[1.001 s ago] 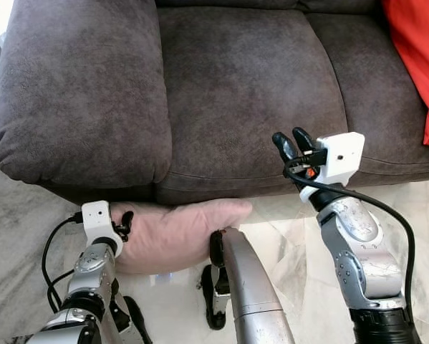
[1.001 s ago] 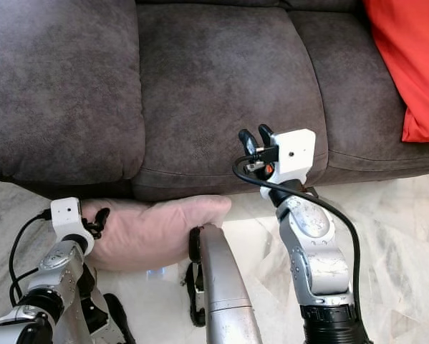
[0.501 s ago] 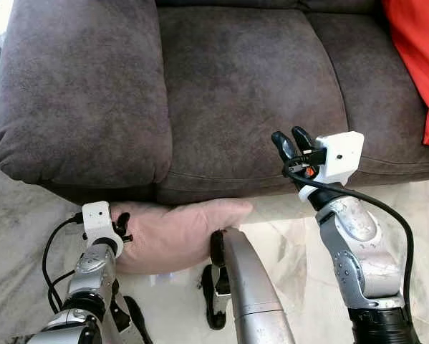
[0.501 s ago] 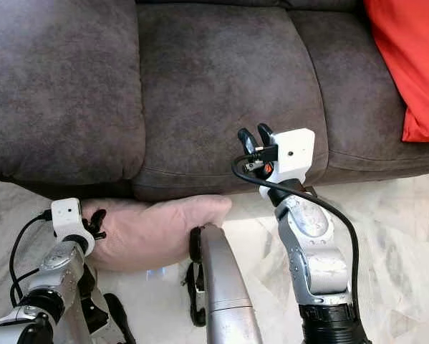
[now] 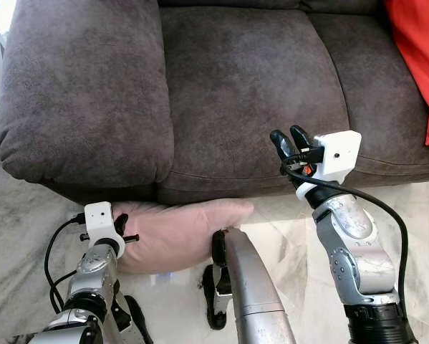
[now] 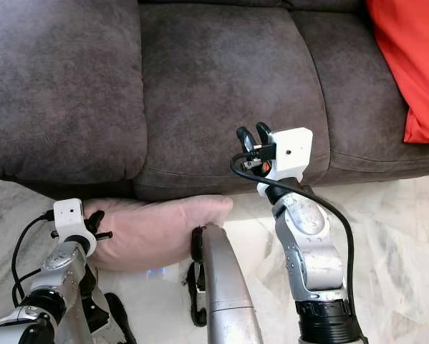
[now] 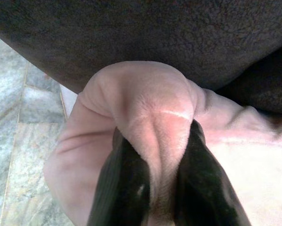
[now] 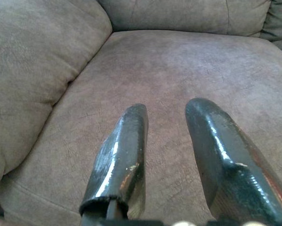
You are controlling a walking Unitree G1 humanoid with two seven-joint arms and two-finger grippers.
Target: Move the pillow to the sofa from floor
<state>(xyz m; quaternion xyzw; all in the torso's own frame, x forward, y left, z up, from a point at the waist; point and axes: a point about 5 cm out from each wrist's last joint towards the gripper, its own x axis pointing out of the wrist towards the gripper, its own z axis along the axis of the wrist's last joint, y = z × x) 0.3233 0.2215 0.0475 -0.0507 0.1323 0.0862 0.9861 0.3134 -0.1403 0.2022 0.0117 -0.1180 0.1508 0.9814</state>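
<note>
1. The pink pillow [image 5: 178, 233] lies on the marble floor [image 5: 415, 215], pressed against the base of the dark brown sofa [image 5: 250, 93], below the seam between the armrest and the first seat cushion.
2. The left pincer [image 7: 152, 181] is closed on the pillow's left end, by the sofa; in the left wrist view a fold of pink cloth is pinched between the two black fingers [image 7: 124, 188].
3. In the head views, the left arm reaches down low at the left, its white wrist camera [image 5: 98, 217] just beside the pillow's end.
4. The right pincer [image 5: 288, 142] is raised above the front edge of the seat cushion, well apart from the pillow.
5. Its fingers [image 8: 124, 155] stand apart with nothing between them; the right wrist view looks past them across the brown seat.
6. An orange-red cushion [image 5: 418, 57] rests on the sofa at the far right.
7. One silver leg [image 5: 250, 287] of the robot stands just in front of the pillow's right end.
</note>
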